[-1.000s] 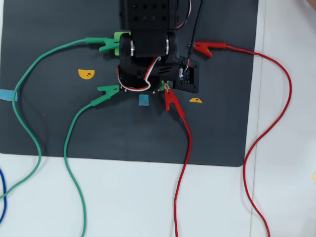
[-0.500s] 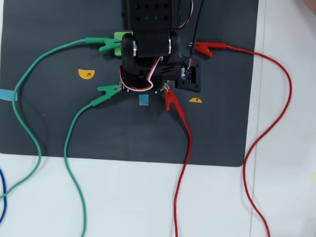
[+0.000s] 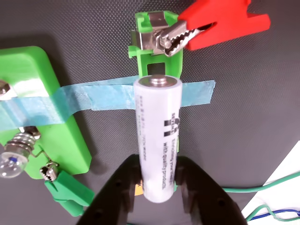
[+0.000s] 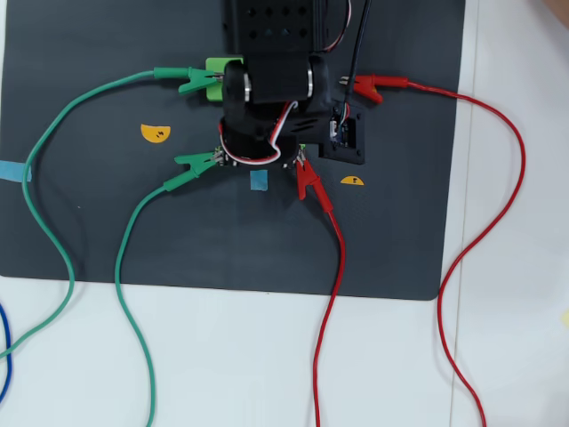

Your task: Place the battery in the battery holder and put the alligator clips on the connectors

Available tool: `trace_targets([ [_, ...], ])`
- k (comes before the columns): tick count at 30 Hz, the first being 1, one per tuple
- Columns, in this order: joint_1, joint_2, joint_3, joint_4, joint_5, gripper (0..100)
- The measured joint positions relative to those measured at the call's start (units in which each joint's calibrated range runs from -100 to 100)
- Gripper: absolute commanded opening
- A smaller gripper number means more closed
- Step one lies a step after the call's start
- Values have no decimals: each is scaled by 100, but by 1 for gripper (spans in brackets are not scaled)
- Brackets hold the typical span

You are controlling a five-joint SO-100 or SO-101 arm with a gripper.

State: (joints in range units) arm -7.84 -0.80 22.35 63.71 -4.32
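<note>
From the wrist view, far left, a small glass bulb (image 3: 10, 161) sits at the edge of a wide solid green plastic block (image 3: 44, 98), with a green-sleeved alligator clip (image 3: 65, 190) biting a metal contact at the block's lower corner. A strip of blue tape (image 3: 112, 93) runs rightward across the dark mat (image 3: 248, 93). In the middle, the black two-finger pincer (image 3: 157, 176) is closed around the lower part of the white cylindrical battery with black print (image 3: 158, 136); the battery stands lengthwise over the narrow bright-green battery holder (image 3: 152, 58), its metal end near the holder's far end. A red-sleeved alligator clip (image 3: 213, 26) grips the silver tab (image 3: 154, 35) there. In the overhead view the arm hides the holder.
</note>
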Motion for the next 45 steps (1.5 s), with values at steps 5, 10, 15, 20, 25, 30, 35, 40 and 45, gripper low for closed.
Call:
trace_targets([
  [5,0,252,0,-112,5,1],
  [10,0,470,-18,-240,5,1],
  [15,0,521,-18,-352,5,1],
  [20,-123,546,-18,-515,93,1],
  [25,-134,546,-18,-515,222,9],
  [30,-101,546,-18,-412,362,30],
  [35,11,546,-18,-292,362,16],
  [40,11,-504,311,-17,258,1],
  [45,-291,-1898,933,9,238,1],
])
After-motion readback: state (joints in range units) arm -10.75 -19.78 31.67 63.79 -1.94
